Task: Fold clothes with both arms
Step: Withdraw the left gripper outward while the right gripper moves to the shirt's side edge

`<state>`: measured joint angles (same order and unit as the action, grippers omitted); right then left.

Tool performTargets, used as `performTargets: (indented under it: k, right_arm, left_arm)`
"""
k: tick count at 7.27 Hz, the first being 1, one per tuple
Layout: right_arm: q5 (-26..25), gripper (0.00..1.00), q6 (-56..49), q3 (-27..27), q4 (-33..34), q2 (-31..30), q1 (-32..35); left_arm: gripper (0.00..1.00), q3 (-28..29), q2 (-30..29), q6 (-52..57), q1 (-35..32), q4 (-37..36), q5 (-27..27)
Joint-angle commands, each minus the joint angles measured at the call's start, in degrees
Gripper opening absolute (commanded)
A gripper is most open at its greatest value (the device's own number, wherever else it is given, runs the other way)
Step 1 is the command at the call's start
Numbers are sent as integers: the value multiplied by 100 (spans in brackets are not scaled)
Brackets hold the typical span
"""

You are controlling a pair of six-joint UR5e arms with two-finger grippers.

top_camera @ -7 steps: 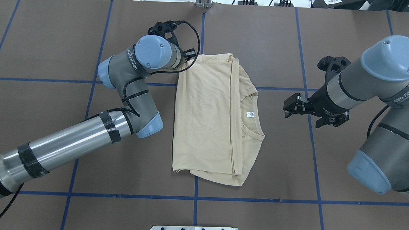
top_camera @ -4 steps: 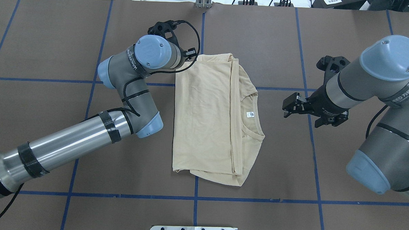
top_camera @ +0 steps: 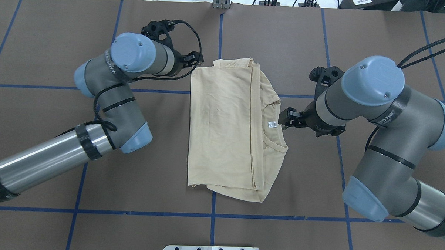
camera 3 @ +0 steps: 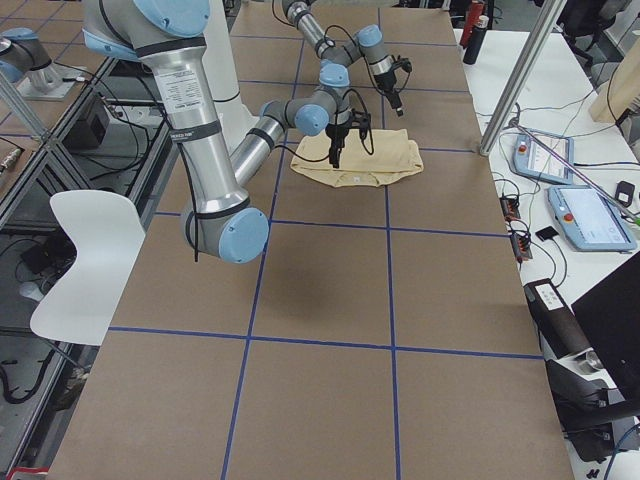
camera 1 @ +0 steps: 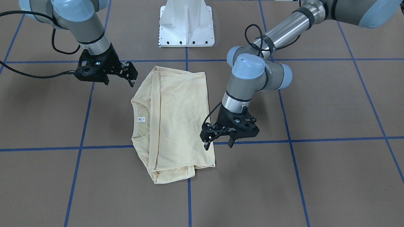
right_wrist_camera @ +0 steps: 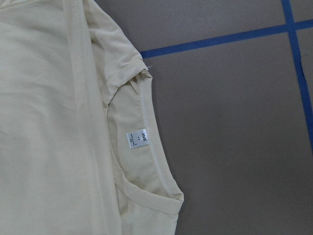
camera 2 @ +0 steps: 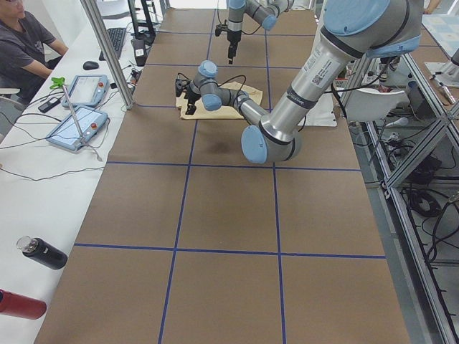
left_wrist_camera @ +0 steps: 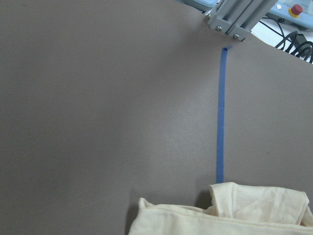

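The cream-yellow shirt (top_camera: 222,128) lies folded into a narrow rectangle mid-table, its printed side hidden. Its collar and white neck label (top_camera: 271,123) point toward the right arm. My left gripper (camera 1: 219,145) hangs open at the shirt's far corner, with one finger over the fabric edge and nothing held. From above, the left gripper (top_camera: 195,60) is mostly covered by its wrist. My right gripper (top_camera: 285,119) is open and empty just beside the collar. The right wrist view looks down on the label (right_wrist_camera: 138,139). The left wrist view catches only a shirt corner (left_wrist_camera: 220,215).
The white pedestal base (camera 1: 186,23) stands behind the shirt on the robot's side. Blue tape lines (top_camera: 212,215) grid the brown table. A person (camera 2: 25,50) sits at a side bench with tablets (camera 2: 75,125). Bottles (camera 2: 43,252) lie nearby.
The right arm has swung in, bringing its gripper from well clear of the shirt to the collar. The left arm has opened its gripper and lifted a little, staying near the shirt's corner.
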<state>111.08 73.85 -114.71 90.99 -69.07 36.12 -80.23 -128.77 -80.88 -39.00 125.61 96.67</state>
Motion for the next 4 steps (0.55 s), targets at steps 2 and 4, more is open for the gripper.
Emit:
performTargets:
  k: [2, 4]
  right_arm:
    - [-526, 100, -72, 308, -3, 410, -447]
    - [-753, 100, -72, 309, 15, 438, -806]
  left_arm:
    - [100, -1730, 1439, 230, -37, -132, 44]
    - [100, -2293, 1931, 230, -64, -273, 97]
